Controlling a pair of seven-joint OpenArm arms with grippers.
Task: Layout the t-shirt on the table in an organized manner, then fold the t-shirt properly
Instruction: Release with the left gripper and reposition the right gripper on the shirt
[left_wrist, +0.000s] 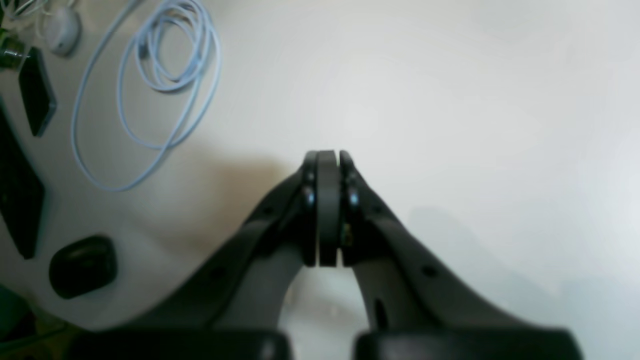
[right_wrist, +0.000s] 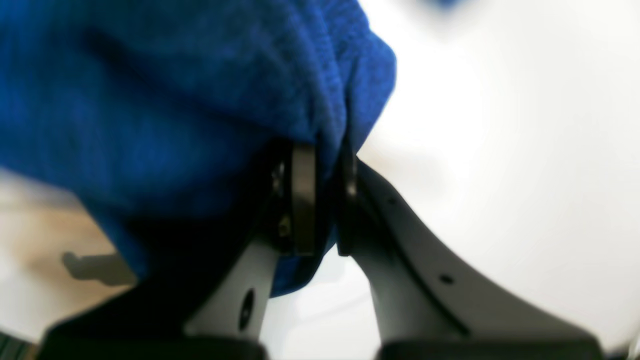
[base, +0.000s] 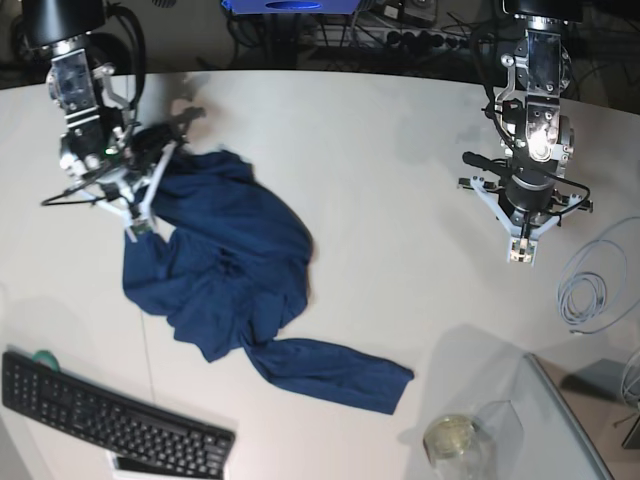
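Observation:
The dark blue t-shirt (base: 225, 275) lies crumpled on the left half of the white table (base: 380, 200), with one sleeve trailing toward the front middle. My right gripper (base: 140, 228) is at the shirt's upper left edge and is shut on a fold of its fabric. In the right wrist view the blue t-shirt (right_wrist: 175, 100) bunches over and between the fingers (right_wrist: 304, 200) of the right gripper (right_wrist: 327, 197). Over bare table on the right, apart from the shirt, my left gripper (base: 520, 252) is shut with nothing in it. Its jaws meet in the left wrist view, left gripper (left_wrist: 327, 172).
A black keyboard (base: 110, 420) lies at the front left edge. A coiled pale blue cable (base: 585, 290) sits at the right, cable (left_wrist: 150, 75). A glass jar (base: 452, 440) stands front right beside a grey slab (base: 570, 420). A dark case (left_wrist: 82, 265) and a phone (left_wrist: 36, 92) lie beside the cable.

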